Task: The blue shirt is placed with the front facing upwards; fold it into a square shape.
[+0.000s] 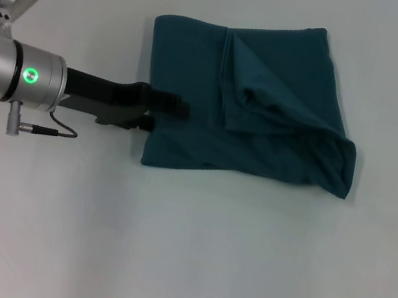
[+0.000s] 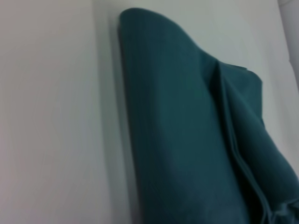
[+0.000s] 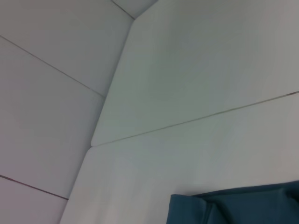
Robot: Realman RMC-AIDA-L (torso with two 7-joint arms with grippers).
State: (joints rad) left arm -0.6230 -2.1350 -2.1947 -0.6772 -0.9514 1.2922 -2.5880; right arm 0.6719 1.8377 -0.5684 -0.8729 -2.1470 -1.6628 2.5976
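The blue shirt (image 1: 254, 101) lies folded into a rough rectangle on the white table, with loose creases and a bulging fold toward its right side. No lettering shows. My left gripper (image 1: 170, 104) reaches in from the left and sits at the shirt's left edge, its dark tips over the cloth. In the left wrist view the shirt (image 2: 187, 140) fills much of the picture as a smooth rounded fold. A corner of the shirt (image 3: 233, 209) also appears in the right wrist view. The right gripper is out of view.
The white table (image 1: 180, 254) extends widely around the shirt. The left arm's silver wrist with a green light (image 1: 31, 75) and a thin cable (image 1: 60, 128) sit left of the shirt. A table corner (image 3: 96, 140) and floor tiles show in the right wrist view.
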